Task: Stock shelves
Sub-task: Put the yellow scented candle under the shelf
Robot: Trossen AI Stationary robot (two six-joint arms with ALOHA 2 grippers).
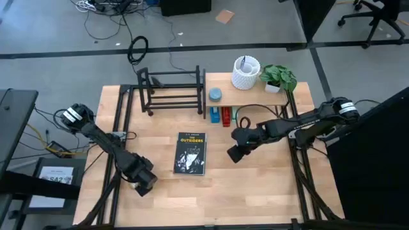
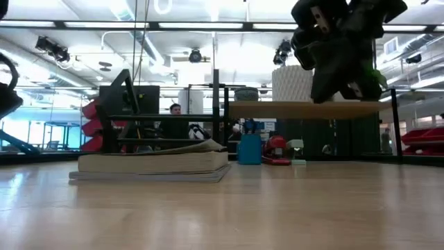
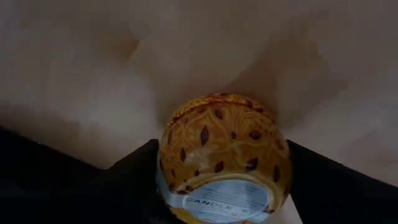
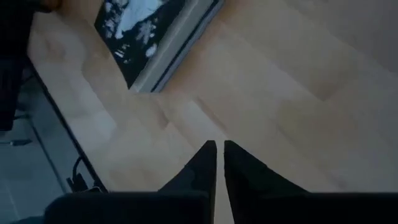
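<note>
Open lab floor with cables behind a light wooden tabletop (image 1: 255, 179); the low view looks through to shelving and a person far off.

2 shelf units stand at the table's far edge. The black metal-bar rack (image 1: 171, 91) is bare. The wooden board on black legs (image 1: 259, 97) carries a white holder (image 1: 246, 72), a potted plant (image 1: 278, 78) and a blue-lidded jar (image 1: 215, 95), with a blue item (image 1: 215, 114) and a red item (image 1: 226, 115) beneath.

A book (image 1: 190, 153) lies flat mid-table between the 2 arms, long axis running near-to-far. It sits just left of the right gripper (image 1: 235, 153) and just right of the left gripper (image 1: 144, 180), slightly farther from the latter.

Right gripper hovers above the table in front of the wooden board, fingers (image 4: 202, 163) pressed nearly together, holding nothing. The book's corner shows ahead of it in its wrist view.

Left gripper is low at the near-left, clamped on a round patterned candle (image 3: 221, 155). The rack lies well beyond it, up and to its right.

Judgement: the candle likely goes to a shelf; the left arm must reach far forward.
</note>
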